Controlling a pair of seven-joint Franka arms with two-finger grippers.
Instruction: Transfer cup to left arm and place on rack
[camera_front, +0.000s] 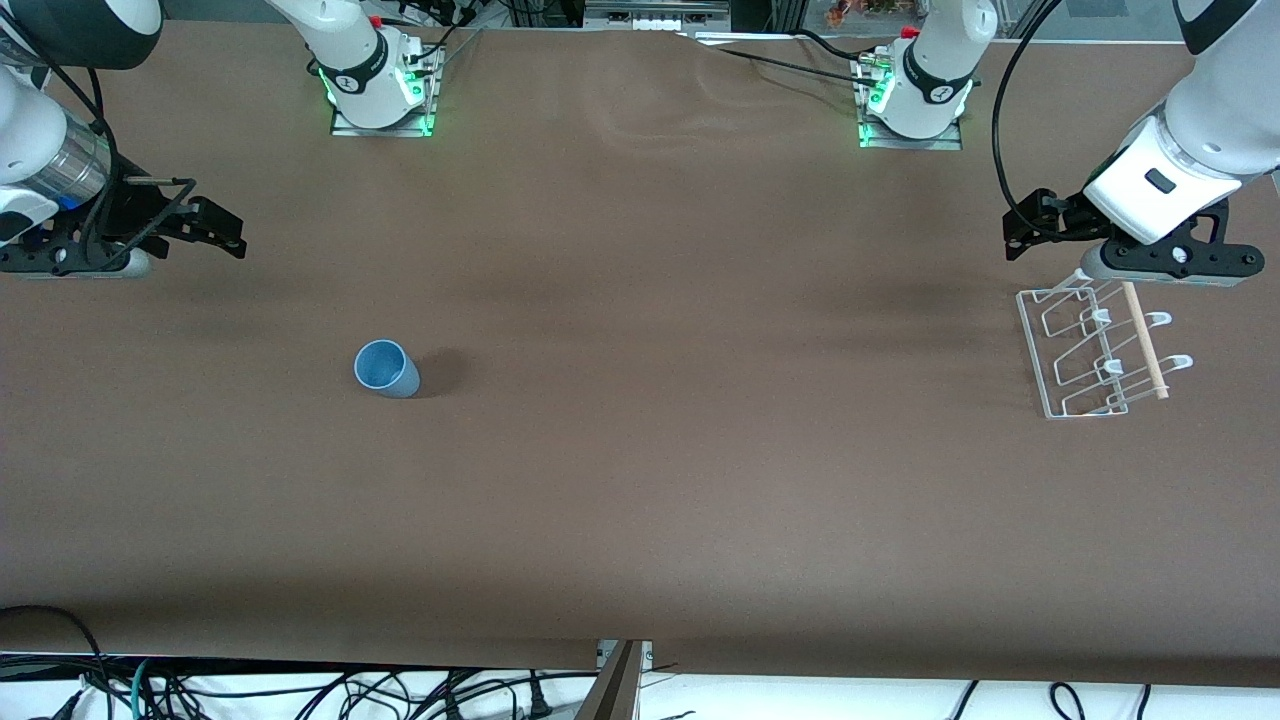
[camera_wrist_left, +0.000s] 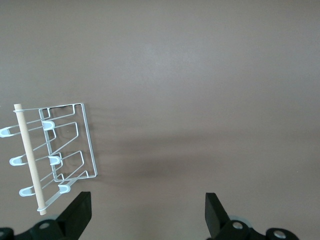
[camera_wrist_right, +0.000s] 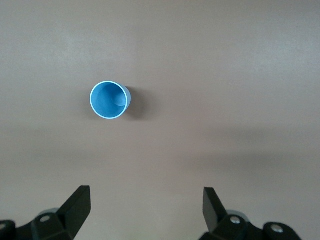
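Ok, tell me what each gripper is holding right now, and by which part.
Nothing. The left gripper is open above the table beside the white wire rack; the right gripper is open, away from the light-blue plastic cup.

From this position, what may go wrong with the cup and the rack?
1. The cup stands upright and alone on the table; a slightly off-centre approach by the open right gripper may tip it.
2. The open left gripper hangs high above the table, beside the rack; going down carelessly, it may hit the light wire frame or the dowel.
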